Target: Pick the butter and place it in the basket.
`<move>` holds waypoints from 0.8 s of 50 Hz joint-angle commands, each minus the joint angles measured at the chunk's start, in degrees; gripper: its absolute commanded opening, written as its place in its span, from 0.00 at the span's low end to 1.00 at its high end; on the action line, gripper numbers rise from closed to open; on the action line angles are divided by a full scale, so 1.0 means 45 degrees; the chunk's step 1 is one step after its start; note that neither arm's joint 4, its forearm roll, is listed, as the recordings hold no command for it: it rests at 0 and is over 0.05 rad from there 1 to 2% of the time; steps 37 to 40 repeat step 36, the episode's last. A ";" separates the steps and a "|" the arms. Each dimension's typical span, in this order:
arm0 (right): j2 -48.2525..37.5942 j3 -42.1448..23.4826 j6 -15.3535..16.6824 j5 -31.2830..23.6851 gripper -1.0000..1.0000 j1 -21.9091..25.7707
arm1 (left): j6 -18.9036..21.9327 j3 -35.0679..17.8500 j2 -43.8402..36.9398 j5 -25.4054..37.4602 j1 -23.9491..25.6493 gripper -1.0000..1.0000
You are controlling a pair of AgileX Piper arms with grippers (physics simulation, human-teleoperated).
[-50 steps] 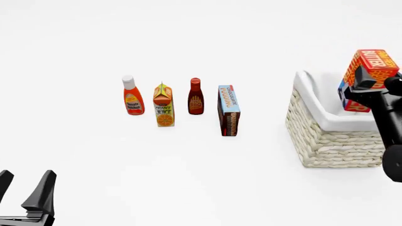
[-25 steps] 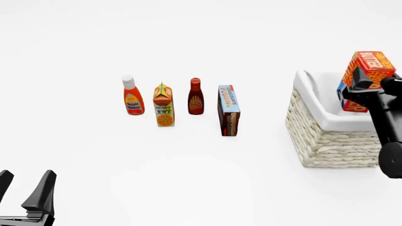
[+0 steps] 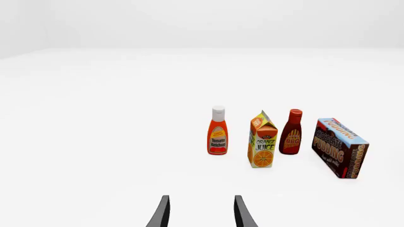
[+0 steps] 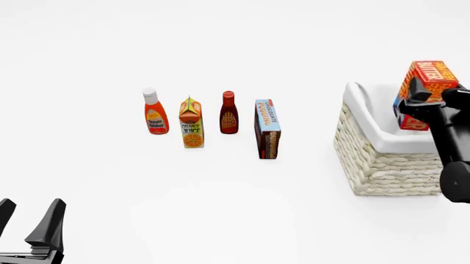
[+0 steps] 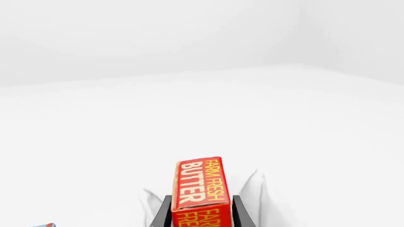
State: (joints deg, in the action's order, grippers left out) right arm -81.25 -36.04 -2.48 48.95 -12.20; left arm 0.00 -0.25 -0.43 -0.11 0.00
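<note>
Front view: right gripper (image 4: 420, 92) clamps the butter (image 4: 432, 78), tilted, above the basket (image 4: 386, 165). Left gripper (image 4: 29, 220) idle, fingers spread, holding nothing.

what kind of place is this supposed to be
Likely a simulated tabletop test scene, not a real room: a blank white surface and backdrop, a row of groceries such as the orange juice carton, and a wicker basket.

Two bottles (image 4: 155, 112) (image 4: 228, 113), two boxes (image 4: 267, 128) (image 4: 427, 82), one juice carton (image 4: 191, 122), one basket (image 4: 382, 159)
</note>
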 commanded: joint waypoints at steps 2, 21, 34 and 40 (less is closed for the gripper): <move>0.0231 -0.0269 -0.0436 -0.0295 1.00 0.0009 | 0.0000 0.0000 0.0000 0.0000 0.0000 1.00; 0.1122 0.0032 -0.0387 -0.0560 1.00 0.0476 | 0.0000 0.0000 0.0000 0.0000 0.0000 1.00; 0.0075 -0.3133 0.2410 -0.1582 1.00 0.4385 | 0.0000 0.0000 0.0000 0.0000 0.0000 1.00; -0.0887 -0.3930 0.3834 -0.0681 1.00 0.5178 | 0.0000 0.0000 0.0000 0.0000 0.0000 1.00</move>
